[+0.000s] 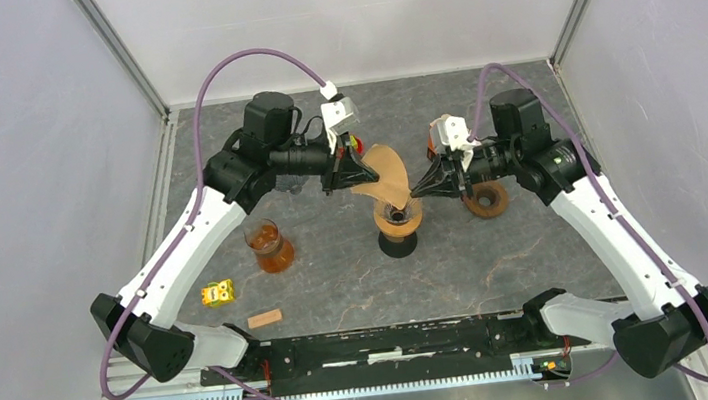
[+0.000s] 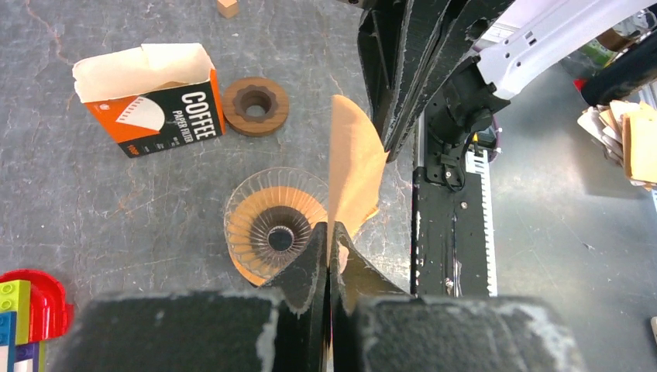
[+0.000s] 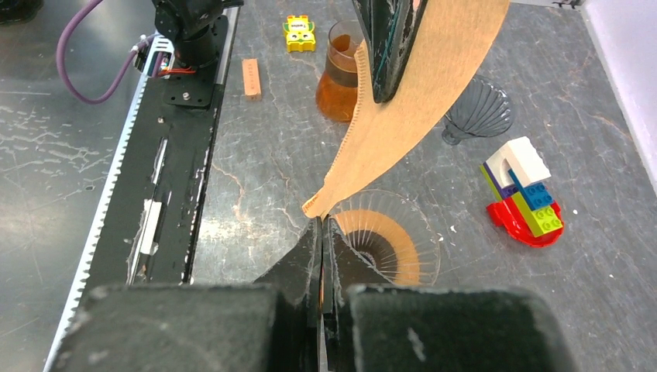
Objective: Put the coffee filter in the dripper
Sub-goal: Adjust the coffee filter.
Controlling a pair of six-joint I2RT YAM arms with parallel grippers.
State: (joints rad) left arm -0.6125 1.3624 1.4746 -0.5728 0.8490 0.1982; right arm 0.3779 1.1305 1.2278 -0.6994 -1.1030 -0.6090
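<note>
Top view: the left gripper (image 1: 340, 177) clamps the filter (image 1: 389, 171) on edge just above the dripper (image 1: 398, 217), with the right gripper (image 1: 419, 190) alongside. Left wrist: the jaws pinch the paper, and the dripper sits just left of it. Right wrist: the jaws are pressed together at the filter's low corner, but I can't tell if they grip it.

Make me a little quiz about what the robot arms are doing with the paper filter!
1. True or false: the coffee filter already sits down inside the dripper.
2. Which jaws pinch the filter? A left only, B right only, C both.
3. What big word is printed on the orange box?
Key: 1 false, it is held above the dripper; 2 C; 3 COFFEE.
</note>
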